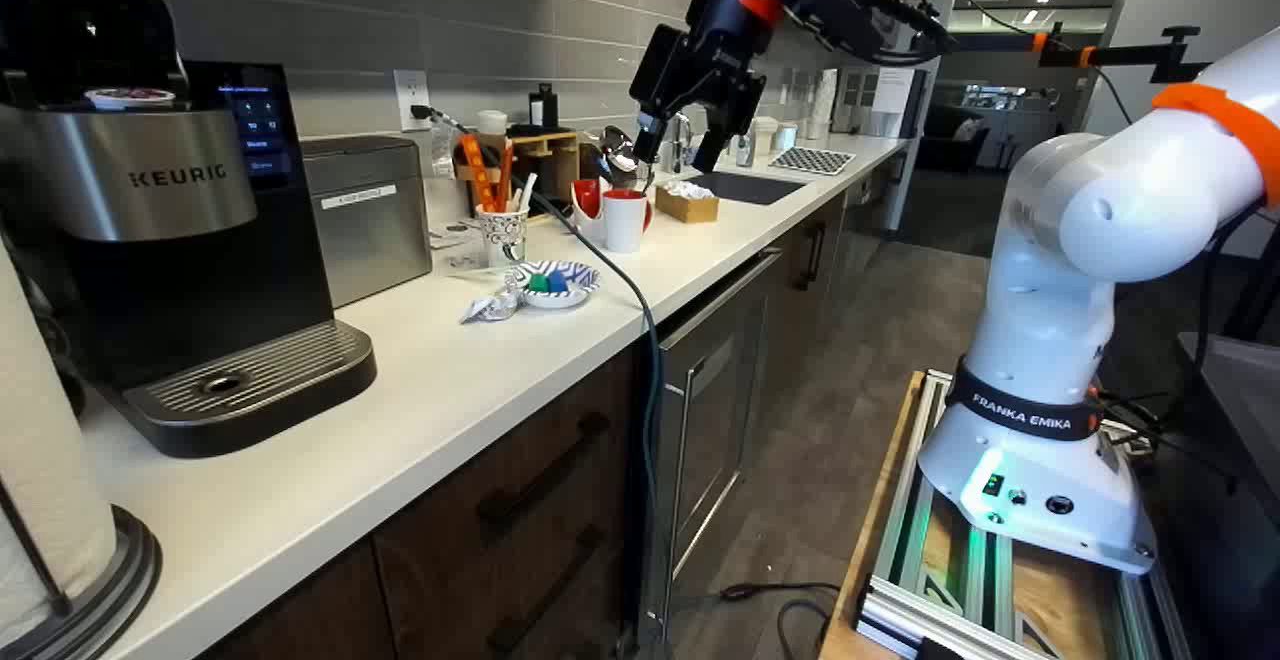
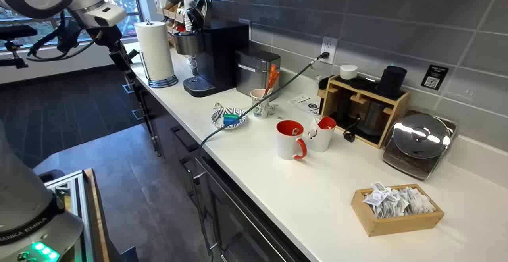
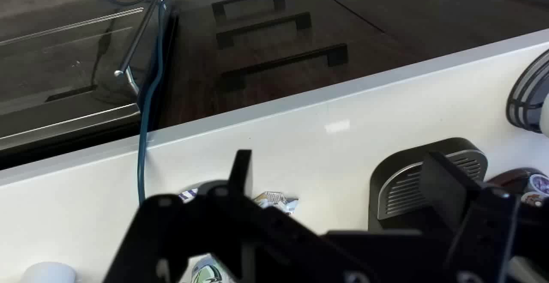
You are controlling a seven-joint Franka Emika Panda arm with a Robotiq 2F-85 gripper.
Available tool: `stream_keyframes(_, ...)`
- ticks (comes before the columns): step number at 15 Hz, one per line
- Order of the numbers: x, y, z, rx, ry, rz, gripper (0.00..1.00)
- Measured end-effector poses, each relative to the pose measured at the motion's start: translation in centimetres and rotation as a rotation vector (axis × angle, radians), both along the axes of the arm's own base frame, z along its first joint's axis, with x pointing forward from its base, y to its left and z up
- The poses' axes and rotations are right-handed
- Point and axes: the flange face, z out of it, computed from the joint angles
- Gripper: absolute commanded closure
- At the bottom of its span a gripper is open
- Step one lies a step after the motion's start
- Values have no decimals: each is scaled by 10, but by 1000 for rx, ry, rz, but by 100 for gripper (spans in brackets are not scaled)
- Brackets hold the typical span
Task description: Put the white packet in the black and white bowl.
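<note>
Tool [image 1: 677,152] hung clear of the surface [image 1: 440,365], jaws spread and empty, presumably to admit the crumpled white packet [image 1: 491,308] lying just beside the black and white bowl [image 1: 584,276].

Both exterior views: counter [image 1: 430,370] from opposite directions

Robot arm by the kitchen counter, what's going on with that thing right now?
The robot arm has its claw open and raised, gripping nothing. A crumpled whitish packet, probably the one meant for the black and white bowl, lies beside it on the counter. The bowl holds a green item and a blue item; the packet isn't in there yet.
</note>
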Motion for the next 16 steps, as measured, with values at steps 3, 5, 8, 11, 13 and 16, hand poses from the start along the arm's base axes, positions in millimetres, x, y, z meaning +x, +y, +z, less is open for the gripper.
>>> stream_keyframes(3, 0, 0, 0, 0, 0, 0, 0)
stream_keyframes(5, 0, 0, 0, 0, 0, 0, 0)
stream_keyframes(8, 0, 0, 0, 0, 0, 0, 0)
stream_keyframes(11, 0, 0, 0, 0, 0, 0, 0)
stream_keyframes(13, 0, 0, 0, 0, 0, 0, 0)
stream_keyframes(16, 6, 1, -1, -35, -8, 2, 0)
